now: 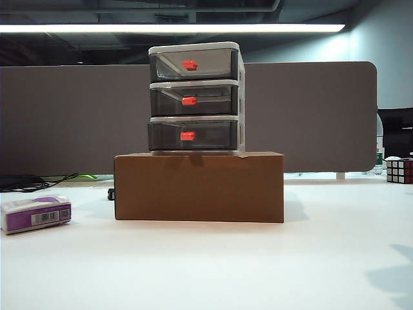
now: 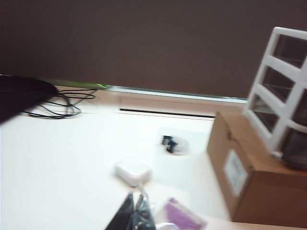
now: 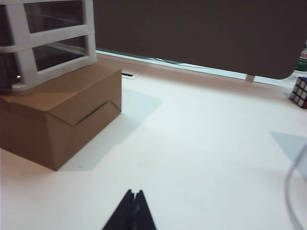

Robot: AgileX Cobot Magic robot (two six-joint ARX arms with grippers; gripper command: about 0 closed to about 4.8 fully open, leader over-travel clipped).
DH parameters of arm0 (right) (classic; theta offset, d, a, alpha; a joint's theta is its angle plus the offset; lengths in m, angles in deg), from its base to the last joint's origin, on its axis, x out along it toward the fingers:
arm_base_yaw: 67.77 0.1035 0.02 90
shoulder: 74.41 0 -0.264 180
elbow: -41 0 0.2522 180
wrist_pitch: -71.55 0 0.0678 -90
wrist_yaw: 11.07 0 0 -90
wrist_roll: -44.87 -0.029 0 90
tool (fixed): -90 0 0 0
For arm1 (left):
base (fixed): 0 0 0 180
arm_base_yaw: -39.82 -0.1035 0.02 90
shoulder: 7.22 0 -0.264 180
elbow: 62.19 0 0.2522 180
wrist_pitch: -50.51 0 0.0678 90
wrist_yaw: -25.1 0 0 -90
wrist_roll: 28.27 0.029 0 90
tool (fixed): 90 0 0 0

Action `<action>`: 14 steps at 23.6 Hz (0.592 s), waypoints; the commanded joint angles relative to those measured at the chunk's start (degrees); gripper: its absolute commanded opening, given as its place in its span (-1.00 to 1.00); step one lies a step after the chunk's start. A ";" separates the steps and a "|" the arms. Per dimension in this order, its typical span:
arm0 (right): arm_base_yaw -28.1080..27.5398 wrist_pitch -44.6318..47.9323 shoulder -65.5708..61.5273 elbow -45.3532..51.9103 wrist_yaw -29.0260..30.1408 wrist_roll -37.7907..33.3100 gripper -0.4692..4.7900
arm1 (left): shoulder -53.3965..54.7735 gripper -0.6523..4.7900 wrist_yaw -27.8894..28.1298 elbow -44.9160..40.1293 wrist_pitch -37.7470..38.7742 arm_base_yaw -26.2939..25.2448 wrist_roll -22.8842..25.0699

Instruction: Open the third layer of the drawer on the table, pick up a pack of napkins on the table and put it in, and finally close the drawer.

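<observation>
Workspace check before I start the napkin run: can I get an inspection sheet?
Surface: white table, bare in front.
Job's things: drawer on cardboard box, all three layers shut; pack of napkins lying far left.
Clutter: Rubik's cube far right; white case; small dark object.
Hands: left hand and right hand shut, holding nothing, above the table.
Cables: black cables rear left.
Surroundings: grey partition.

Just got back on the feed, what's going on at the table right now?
Nothing is being handled yet. The drawer sits on the cardboard box, all three trays closed. The pack of napkins lies on the table at the left. The left claw and right claw are shut, empty, above the table.
</observation>
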 commanded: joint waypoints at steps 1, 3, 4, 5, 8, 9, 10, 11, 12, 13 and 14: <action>0.13 3.04 0.11 0.39 17.27 -10.43 -0.84 | 0.02 -0.78 -16.81 0.39 -0.76 4.13 -9.92; 1.09 5.07 0.11 0.39 25.00 -12.09 -0.84 | 0.02 -0.78 -13.75 0.39 -0.90 11.34 -10.10; 2.19 6.08 0.11 0.39 26.62 -12.11 -0.84 | 0.02 -0.78 -7.82 0.39 -0.96 17.59 -10.10; 3.02 6.82 0.11 0.39 27.02 -12.13 -0.84 | 0.02 -0.78 -5.35 0.39 -1.05 20.68 -10.08; 5.42 8.09 0.11 0.39 26.67 -12.48 -0.84 | 0.02 -0.77 0.72 0.35 -1.81 30.69 -10.08; 6.08 8.00 0.11 0.39 25.49 -12.94 -0.84 | 0.02 -0.74 2.64 0.35 -2.93 34.27 -9.60; 6.62 7.82 0.11 0.39 23.76 -14.03 -0.84 | 0.02 -0.71 4.28 0.35 -3.98 36.79 -9.62; 7.19 7.67 0.11 0.39 21.92 -15.63 -0.84 | 0.02 -0.69 6.16 0.35 -4.94 39.01 -9.40; 7.43 7.61 0.11 0.39 20.90 -17.11 -0.84 | 0.02 -0.68 8.81 0.35 -6.08 41.44 -8.72; 7.56 7.56 0.11 0.39 20.50 -18.80 -0.84 | 0.02 -0.68 10.73 0.35 -7.06 42.99 -8.31; 7.58 7.58 0.11 0.39 20.55 -20.44 -0.84 | 0.02 -0.68 12.59 0.35 -8.09 44.52 -8.17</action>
